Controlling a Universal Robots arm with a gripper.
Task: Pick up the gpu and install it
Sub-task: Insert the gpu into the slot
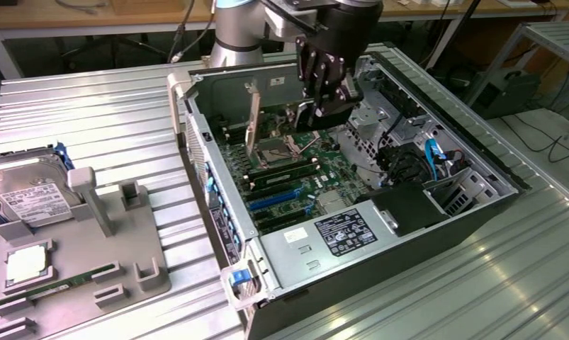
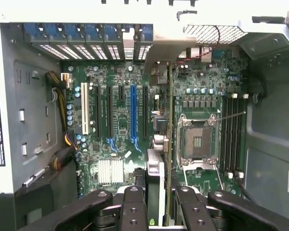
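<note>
Claw [image 1: 324, 106] clenched on the gpu [image 2: 169, 144], which hangs edge-on above the motherboard [image 2: 120, 115] inside the open computer case [image 1: 194, 142] (light, stiff, fragile card, I judge; best gripped along its top edge).

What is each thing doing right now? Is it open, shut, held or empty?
gripper: shut on the gpu.
gpu: held edge-on above the motherboard, not in a slot yet.
computer case: lying on its side, open.
blue slot: empty.
hard drive: resting in the gray holder.
</note>
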